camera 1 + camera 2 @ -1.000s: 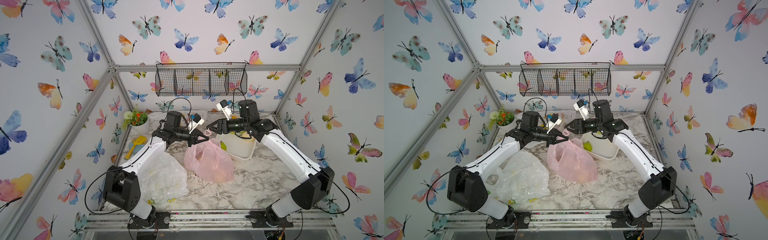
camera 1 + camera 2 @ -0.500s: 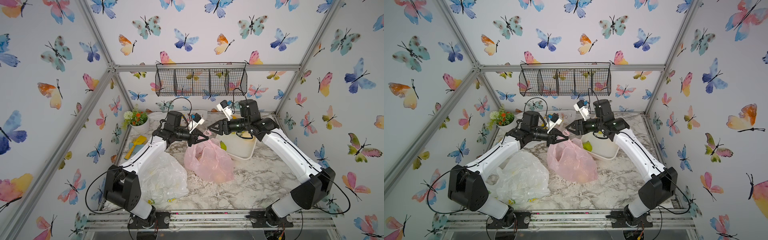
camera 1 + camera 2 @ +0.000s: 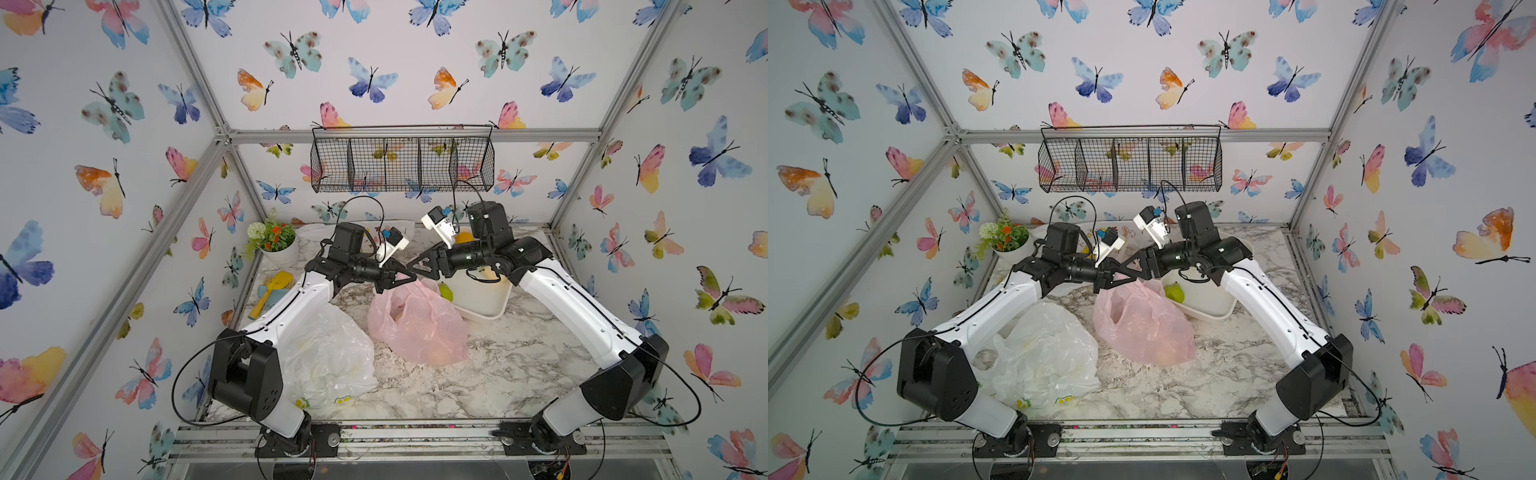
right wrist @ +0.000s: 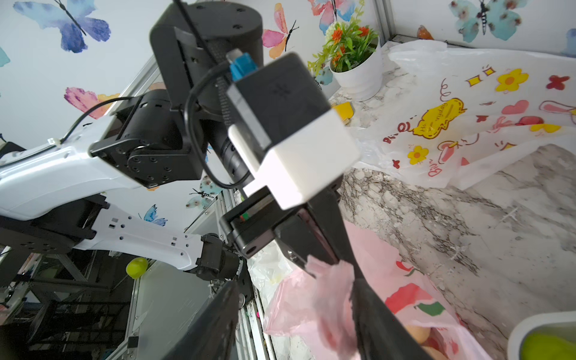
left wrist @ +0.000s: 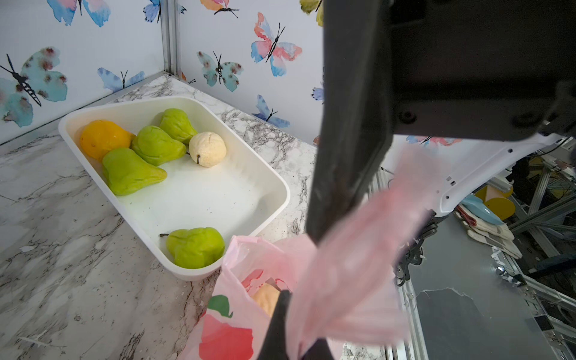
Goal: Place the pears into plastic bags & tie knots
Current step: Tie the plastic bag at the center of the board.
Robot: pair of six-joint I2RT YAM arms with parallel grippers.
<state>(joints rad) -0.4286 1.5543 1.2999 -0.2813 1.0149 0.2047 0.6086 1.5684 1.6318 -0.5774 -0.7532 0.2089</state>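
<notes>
The pink plastic bag (image 3: 415, 328) sits mid-table with its mouth up and a cream pear (image 5: 265, 297) inside. My left gripper (image 3: 401, 277) is shut on one pink handle strip (image 5: 352, 261), holding it above the bag. My right gripper (image 4: 296, 311) meets it tip to tip and is open. The strip (image 4: 330, 299) hangs between its fingers, against one of them. Several green pears (image 5: 131, 171) and a cream pear (image 5: 207, 149) lie in the white tray (image 5: 249, 174). No knots show.
The lemon-print bag (image 3: 328, 357) lies crumpled under my left arm. The doodle bag (image 4: 467, 118) lies flat at the back. A flower pot (image 3: 278, 245) and a yellow toy spade (image 3: 272, 289) stand at the back left. A wire basket (image 3: 401, 164) hangs on the rear wall.
My right gripper's jaws have spread a little around the pink handle strip. My right arm has moved a little left, toward my left gripper; my left arm and the bags have stayed about where they were.
</notes>
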